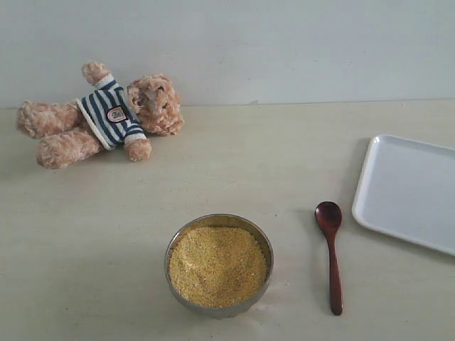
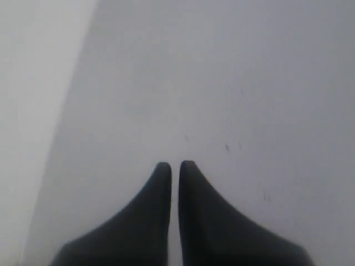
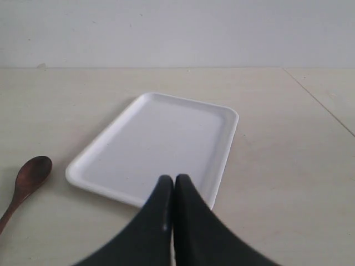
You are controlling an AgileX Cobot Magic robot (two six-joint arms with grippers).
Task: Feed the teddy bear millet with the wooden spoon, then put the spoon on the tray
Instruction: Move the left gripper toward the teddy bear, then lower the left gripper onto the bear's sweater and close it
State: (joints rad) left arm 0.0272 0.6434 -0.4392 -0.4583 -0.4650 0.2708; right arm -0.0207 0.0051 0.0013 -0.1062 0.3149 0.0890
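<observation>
The teddy bear (image 1: 106, 114) in its striped shirt lies on its back at the far left of the table. Yellow millet (image 1: 217, 265) fills a steel bowl (image 1: 173, 245) near the front middle. The wooden spoon (image 1: 331, 249) lies flat to the right of the bowl, its round end pointing away; its round end also shows in the right wrist view (image 3: 30, 174). The white tray (image 1: 409, 190) sits at the right edge, seen too in the right wrist view (image 3: 161, 145). My left gripper (image 2: 175, 165) is shut over a plain grey surface. My right gripper (image 3: 174, 178) is shut and empty, high above the table. Neither gripper shows in the exterior view.
A pale wall runs behind the table (image 1: 284, 156). Bare tabletop lies between the bear, the bowl and the tray. A seam line (image 3: 319, 100) crosses the table beyond the tray in the right wrist view.
</observation>
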